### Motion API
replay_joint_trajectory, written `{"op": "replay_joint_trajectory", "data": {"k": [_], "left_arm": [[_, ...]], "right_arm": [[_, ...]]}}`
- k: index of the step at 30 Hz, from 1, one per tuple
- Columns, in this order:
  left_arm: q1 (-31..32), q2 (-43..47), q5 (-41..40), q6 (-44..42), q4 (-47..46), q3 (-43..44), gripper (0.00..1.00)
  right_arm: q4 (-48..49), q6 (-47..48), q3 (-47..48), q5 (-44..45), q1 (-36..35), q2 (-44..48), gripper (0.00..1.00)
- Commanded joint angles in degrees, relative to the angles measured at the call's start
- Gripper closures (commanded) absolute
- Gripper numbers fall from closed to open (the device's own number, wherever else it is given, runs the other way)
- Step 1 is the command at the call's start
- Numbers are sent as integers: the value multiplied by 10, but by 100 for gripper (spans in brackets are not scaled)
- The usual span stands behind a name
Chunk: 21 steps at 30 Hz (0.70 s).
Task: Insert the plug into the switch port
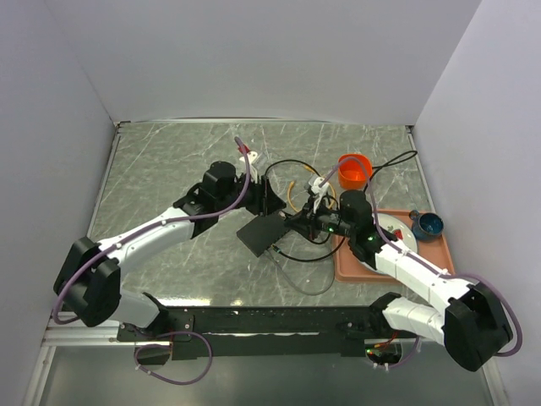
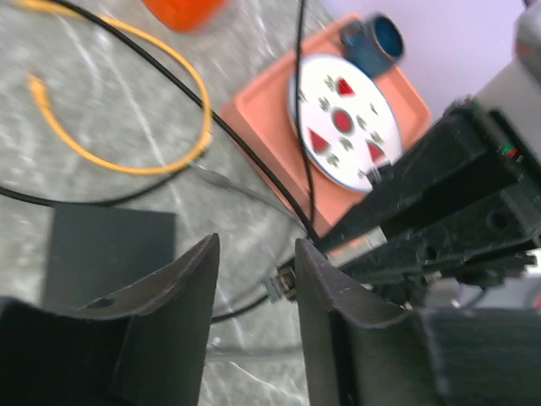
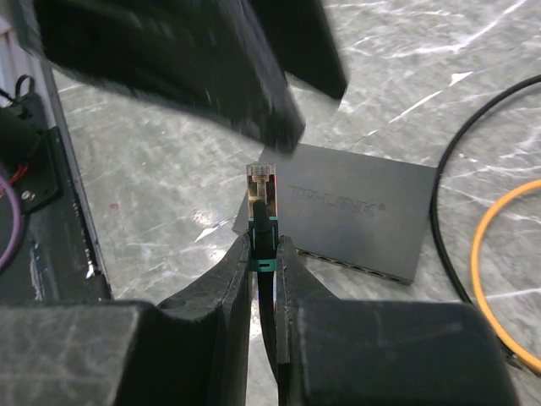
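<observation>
The switch (image 1: 264, 234) is a flat black box lying on the marble table between the two arms. In the right wrist view it (image 3: 355, 216) carries TP-LINK lettering, with its row of sockets along the near edge. My right gripper (image 3: 264, 241) is shut on the plug (image 3: 262, 182), a clear connector with a teal boot on a black cable, held just left of the switch's corner. My left gripper (image 2: 255, 245) is open and empty and hovers above the plug (image 2: 286, 283), beside the switch (image 2: 110, 254). In the top view the left gripper (image 1: 272, 201) and the right gripper (image 1: 297, 224) are close together.
An orange tray (image 1: 353, 269) at the right holds a patterned plate (image 2: 342, 118) and a blue cup (image 1: 425, 224). An orange bowl (image 1: 355, 169) stands behind it. A yellow cable (image 2: 127, 165) and black cable loops (image 1: 292, 165) lie around the switch.
</observation>
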<state>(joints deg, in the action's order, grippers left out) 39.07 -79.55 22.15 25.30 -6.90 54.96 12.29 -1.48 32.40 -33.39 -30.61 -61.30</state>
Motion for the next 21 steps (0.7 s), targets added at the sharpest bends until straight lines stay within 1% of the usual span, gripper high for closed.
{"op": "replay_joint_trajectory", "data": {"k": [1, 9, 11, 13, 17, 19, 20, 21], "left_arm": [[-2, -15, 91, 55, -43, 21, 55], [-2, -32, 120, 84, -81, 7, 64], [-2, -33, 124, 85, -80, 7, 67], [0, -38, 125, 88, -80, 8, 67], [5, -47, 122, 88, -81, 9, 66], [8, -57, 119, 84, -73, 16, 63], [14, -60, 115, 81, -68, 21, 57], [14, -65, 106, 78, -63, 24, 56]], "right_arm": [[13, -1, -8, 46, -4, 28, 100], [23, -12, -18, 94, -4, 47, 100], [27, -16, -23, 105, -4, 51, 100], [35, -20, -26, 112, -4, 60, 100], [54, -30, -37, 110, -3, 70, 100], [60, -35, -39, 112, -5, 74, 100], [61, -38, -42, 115, -4, 76, 100], [60, -38, -43, 116, -4, 79, 100]]}}
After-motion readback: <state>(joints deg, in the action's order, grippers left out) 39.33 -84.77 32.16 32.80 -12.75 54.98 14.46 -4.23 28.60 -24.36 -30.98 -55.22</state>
